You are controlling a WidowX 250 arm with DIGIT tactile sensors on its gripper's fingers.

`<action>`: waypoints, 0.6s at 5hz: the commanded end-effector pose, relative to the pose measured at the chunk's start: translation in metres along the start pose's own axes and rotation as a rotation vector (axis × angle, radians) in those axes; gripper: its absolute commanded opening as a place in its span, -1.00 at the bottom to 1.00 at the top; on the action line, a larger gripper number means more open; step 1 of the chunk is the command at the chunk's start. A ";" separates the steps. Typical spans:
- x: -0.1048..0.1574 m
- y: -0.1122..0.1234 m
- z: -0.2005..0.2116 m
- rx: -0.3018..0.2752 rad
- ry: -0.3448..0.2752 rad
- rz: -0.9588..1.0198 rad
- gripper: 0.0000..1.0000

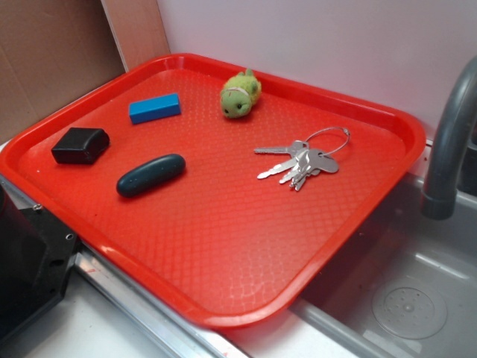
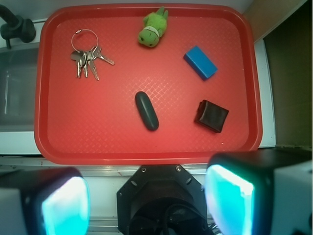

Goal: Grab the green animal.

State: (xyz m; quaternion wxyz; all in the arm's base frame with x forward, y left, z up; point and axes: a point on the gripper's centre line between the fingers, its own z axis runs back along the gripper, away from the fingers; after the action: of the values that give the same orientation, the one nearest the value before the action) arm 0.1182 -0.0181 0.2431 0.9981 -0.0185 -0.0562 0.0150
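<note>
The green animal (image 1: 240,94) (image 2: 153,28) is a small fuzzy yellow-green plush with a paler face. It lies on the red tray (image 1: 223,246) (image 2: 98,132) close to the far rim. In the wrist view my gripper (image 2: 146,196) hangs high above the tray's near edge, over the robot base (image 2: 161,200). It is open, with its two glowing pads (image 2: 63,205) far apart and nothing between them. The plush is well away from the gripper, across the tray. The exterior view does not show the gripper.
Also on the tray are a blue block (image 1: 155,108) (image 2: 200,62), a black box (image 1: 80,145) (image 2: 212,115), a dark green oval object (image 1: 150,174) (image 2: 146,110) and a ring of keys (image 1: 302,160) (image 2: 87,56). A grey faucet (image 1: 447,149) and sink (image 1: 402,283) adjoin the tray.
</note>
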 end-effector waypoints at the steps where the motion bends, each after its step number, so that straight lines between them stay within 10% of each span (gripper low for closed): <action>1: 0.000 0.000 0.000 0.000 0.000 0.000 1.00; 3: 0.099 0.003 -0.014 0.024 0.021 0.168 1.00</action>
State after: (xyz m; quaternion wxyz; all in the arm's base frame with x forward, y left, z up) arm 0.2159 -0.0143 0.2267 0.9952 -0.0084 -0.0189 0.0953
